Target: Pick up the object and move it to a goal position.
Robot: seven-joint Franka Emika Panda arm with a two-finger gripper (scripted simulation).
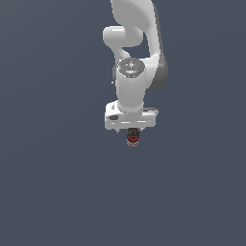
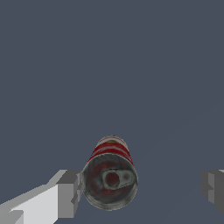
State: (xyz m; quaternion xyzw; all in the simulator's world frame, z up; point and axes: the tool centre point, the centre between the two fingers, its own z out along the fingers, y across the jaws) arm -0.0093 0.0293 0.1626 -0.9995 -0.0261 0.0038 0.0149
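The object is a small can with red and whitish bands and a dark metal top with a pull tab. It stands upright below my gripper's jaws. One grey finger looks close to the can's side. The other finger stands well apart from it, so the gripper is open. In the exterior view the can shows just under the white gripper block, and the gripper points straight down over it. The fingers are hardly visible there.
A plain dark grey-blue surface fills both views. The white arm rises above the gripper toward the top of the exterior view. No other objects or markers show.
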